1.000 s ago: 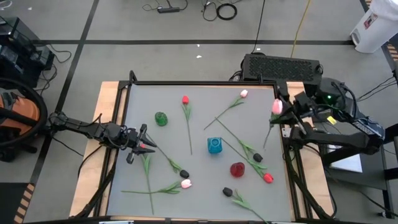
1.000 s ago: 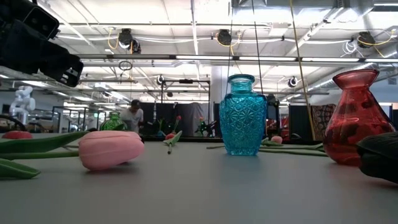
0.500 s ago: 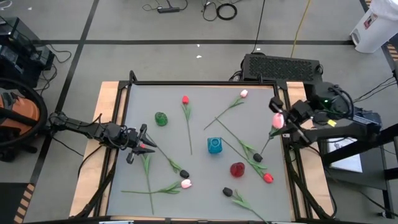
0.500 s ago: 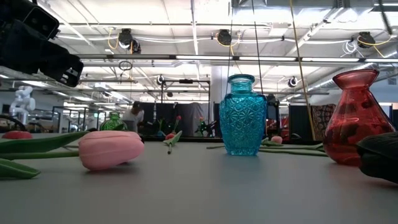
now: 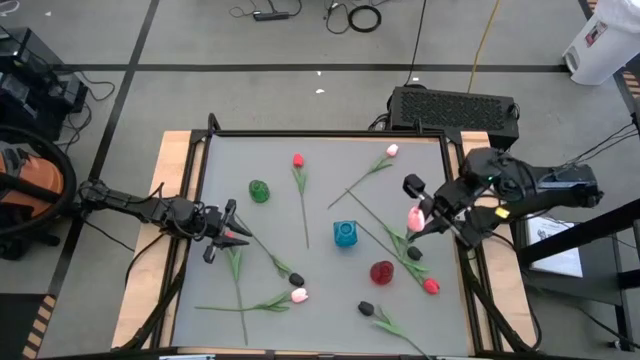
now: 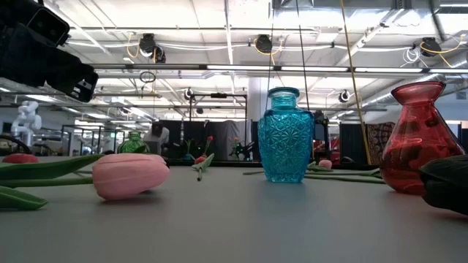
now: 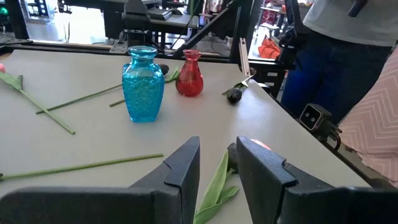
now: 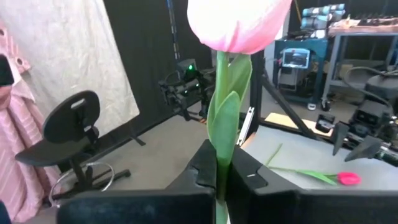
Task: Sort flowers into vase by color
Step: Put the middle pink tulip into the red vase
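- Because the right gripper (image 8: 217, 177) is squeezing only the thin green stem of the pink flower (image 8: 239, 22), the stem could slip or twist between the fingers, and the heavy bud could tip over.
- Just beyond those jaws, on the table, lie a dark flower (image 5: 414, 254) and a tangle of green stems, so a low swing could knock them about.
- A little farther on stands the red vase (image 5: 381, 271), and past it the blue vase (image 5: 345, 234). Both have small mouths, so I think the stem end could miss and bump a vase over.
- The table edge (image 5: 455, 190) is right by the right gripper, so a dropped flower could fall off.
- Far across the table, the green vase (image 5: 259, 190) has the most open room around it.
- The left gripper (image 7: 217, 165) waits at the other side with its jaws a little apart and holding nothing. A green leaf (image 7: 214, 186) lies right under them, with a flower (image 5: 234, 234) just beside.
- More flowers lie spread about, such as a pink one (image 6: 130, 175) near the front edge.
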Action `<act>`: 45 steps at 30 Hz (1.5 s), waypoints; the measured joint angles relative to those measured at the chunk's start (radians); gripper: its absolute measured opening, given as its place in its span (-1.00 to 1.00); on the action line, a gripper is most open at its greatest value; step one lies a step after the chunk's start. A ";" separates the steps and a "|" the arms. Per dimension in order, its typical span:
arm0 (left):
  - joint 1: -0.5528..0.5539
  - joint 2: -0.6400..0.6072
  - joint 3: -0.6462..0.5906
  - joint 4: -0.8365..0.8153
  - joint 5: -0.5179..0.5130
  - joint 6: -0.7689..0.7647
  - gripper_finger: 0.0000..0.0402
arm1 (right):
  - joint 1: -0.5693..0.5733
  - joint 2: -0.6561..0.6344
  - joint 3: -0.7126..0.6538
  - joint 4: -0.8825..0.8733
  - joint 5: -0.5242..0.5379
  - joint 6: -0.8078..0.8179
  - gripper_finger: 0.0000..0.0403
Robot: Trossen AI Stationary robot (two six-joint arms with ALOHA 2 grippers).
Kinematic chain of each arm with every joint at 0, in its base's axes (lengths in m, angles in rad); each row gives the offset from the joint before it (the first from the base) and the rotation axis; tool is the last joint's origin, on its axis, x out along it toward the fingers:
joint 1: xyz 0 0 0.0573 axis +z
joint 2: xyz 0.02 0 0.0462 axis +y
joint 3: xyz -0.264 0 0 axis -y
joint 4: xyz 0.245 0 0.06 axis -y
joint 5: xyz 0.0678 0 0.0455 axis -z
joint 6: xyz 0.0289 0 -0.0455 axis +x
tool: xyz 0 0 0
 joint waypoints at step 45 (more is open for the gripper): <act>0.000 0.000 0.000 0.000 0.000 0.000 -0.44 | 0.139 0.063 -0.115 0.162 0.107 -0.101 -0.99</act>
